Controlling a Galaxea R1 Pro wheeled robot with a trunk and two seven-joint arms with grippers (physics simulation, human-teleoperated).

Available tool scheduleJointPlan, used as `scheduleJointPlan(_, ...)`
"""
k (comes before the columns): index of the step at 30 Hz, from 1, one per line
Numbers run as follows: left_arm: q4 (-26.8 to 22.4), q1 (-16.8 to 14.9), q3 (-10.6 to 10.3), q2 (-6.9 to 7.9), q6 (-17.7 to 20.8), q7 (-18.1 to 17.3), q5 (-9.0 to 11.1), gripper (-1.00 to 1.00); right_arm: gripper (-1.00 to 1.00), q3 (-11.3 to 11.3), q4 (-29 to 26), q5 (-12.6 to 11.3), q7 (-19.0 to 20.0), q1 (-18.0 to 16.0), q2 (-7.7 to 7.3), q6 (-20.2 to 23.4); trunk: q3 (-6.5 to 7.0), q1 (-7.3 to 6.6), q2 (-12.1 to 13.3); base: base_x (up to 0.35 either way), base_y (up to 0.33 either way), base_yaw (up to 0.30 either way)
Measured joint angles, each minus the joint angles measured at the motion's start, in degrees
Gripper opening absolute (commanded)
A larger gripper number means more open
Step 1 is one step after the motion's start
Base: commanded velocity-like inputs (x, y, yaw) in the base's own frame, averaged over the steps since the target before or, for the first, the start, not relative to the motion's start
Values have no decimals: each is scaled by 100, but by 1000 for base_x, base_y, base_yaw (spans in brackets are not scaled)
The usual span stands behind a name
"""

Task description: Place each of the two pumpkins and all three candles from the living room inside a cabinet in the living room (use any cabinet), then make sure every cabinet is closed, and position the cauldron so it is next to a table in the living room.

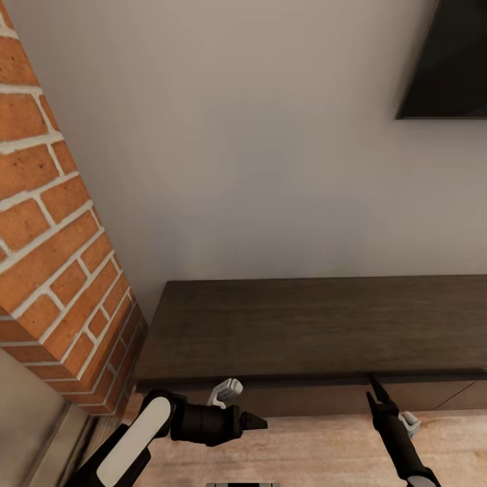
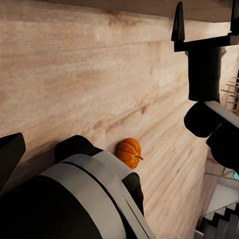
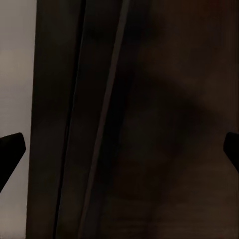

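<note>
The dark brown cabinet point(image 1: 311, 325) runs along the pale wall, and I look down on its top. My right gripper point(image 1: 374, 396) points at the cabinet's front edge, open and empty. In the right wrist view its fingertips point(image 3: 11, 152) stand far apart before the dark wood front point(image 3: 149, 124). My left gripper point(image 1: 253, 421) hangs low in front of the cabinet, pointing right, open and empty. One orange pumpkin point(image 2: 129, 152) lies on the plank floor beside my own body, behind both grippers. The right gripper point(image 2: 205, 25) shows open in the left wrist view too. Candles are out of view.
A red brick fireplace point(image 1: 54, 270) juts out at the left, close to the cabinet's end. A black TV point(image 1: 446, 61) hangs on the wall at upper right. Light wood floor point(image 1: 311, 453) lies between me and the cabinet. Stair steps point(image 2: 219, 221) show past the pumpkin.
</note>
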Motion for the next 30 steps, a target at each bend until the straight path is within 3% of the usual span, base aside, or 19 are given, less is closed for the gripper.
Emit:
scheduleJointPlan(1,0,0,0,0,1,0,0,100,-100,0,0,0,-10,0,0,0,0,0,0,0,0,0)
scheduleJointPlan(30,1,0,2,-2,-1,-1,2,100,-100,27,-60,2,-68,-3,1,-55,1,0,0,-17,0,0)
